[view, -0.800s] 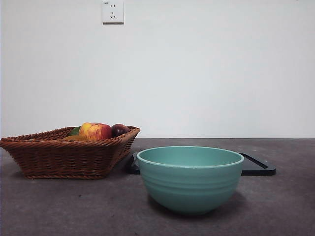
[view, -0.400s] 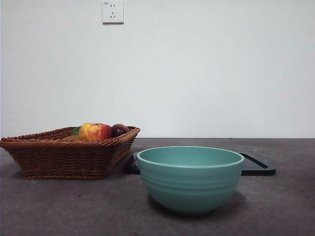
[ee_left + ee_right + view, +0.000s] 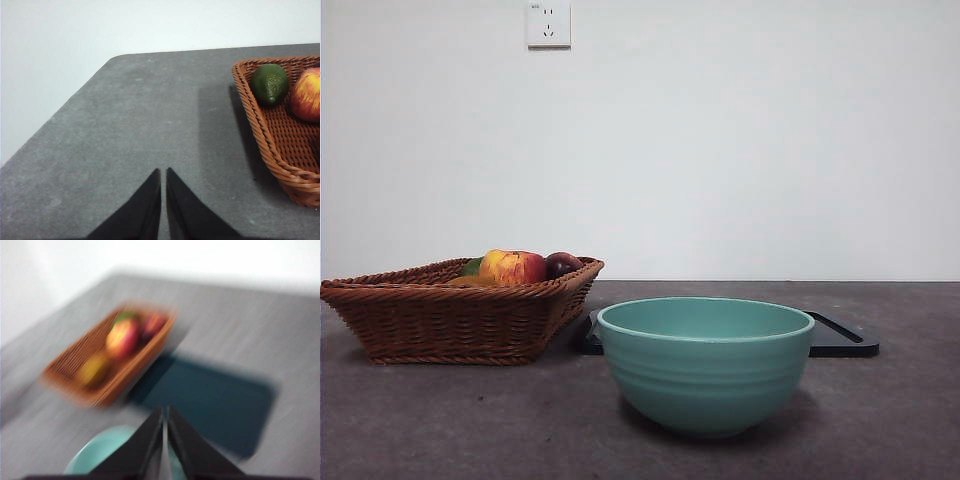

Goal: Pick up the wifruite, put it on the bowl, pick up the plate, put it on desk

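Basket (image 3: 450, 320) beside bowl (image 3: 705, 365); dark tray (image 3: 840, 340) behind.

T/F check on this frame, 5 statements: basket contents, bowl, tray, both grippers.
1. The apple lies in the wicker basket. True.
2. The bowl holds a fruit. False: no fruit shows in it in the front view.
3. The dark tray lies behind the bowl on the desk. True.
4. The left gripper grips the avocado. False: its jaws are shut on nothing, apart from the basket.
5. The right gripper is open. False: jaws shut, out of the front view.
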Tool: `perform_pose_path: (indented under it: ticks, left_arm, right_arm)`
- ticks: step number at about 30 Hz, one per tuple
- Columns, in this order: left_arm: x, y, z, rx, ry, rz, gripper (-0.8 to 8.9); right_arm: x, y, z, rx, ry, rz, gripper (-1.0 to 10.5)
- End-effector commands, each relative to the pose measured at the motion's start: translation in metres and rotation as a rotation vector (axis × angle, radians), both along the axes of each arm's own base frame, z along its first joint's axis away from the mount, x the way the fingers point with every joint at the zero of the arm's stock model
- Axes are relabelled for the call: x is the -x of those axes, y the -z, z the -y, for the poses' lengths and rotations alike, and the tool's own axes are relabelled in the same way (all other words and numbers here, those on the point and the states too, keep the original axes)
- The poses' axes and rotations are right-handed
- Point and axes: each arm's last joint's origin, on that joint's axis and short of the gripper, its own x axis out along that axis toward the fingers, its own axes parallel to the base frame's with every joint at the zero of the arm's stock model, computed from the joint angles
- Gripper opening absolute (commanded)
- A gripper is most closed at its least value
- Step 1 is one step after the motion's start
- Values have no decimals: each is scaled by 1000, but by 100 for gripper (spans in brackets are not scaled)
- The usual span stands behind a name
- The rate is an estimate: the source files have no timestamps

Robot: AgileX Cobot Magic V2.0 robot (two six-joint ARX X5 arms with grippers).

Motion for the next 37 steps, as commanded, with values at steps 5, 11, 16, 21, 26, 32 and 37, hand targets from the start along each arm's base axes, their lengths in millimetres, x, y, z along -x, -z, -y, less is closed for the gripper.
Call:
perform_pose_path:
  ticks: [5,11,16,21,26,32,37]
  left_arm:
    - [-1,6,0,5,-7,-5,16]
    - [-1,6,0,5,-6,-5,16]
    - [-1,6,0,5,-7,-5,16]
    - [-1,6,0,5,-6,-5,16]
    - [-1,6,-1,5,-7,-3,16]
    - [-1,6,-1,5,-7,-3,16]
    - [-1,6,-1,5,-7,-3,16]
  right_arm:
    - [7,60,27,69,359,303,6]
    - [8,112,37,105,541,279,6]
    - [5,146,42,128,605,236,6]
    - [0,171,42,137,609,180,6]
    - [1,174,42,148,606,148,6]
    - [1,173,42,145,605,149,6]
    - [1,173,42,142,606,157,6]
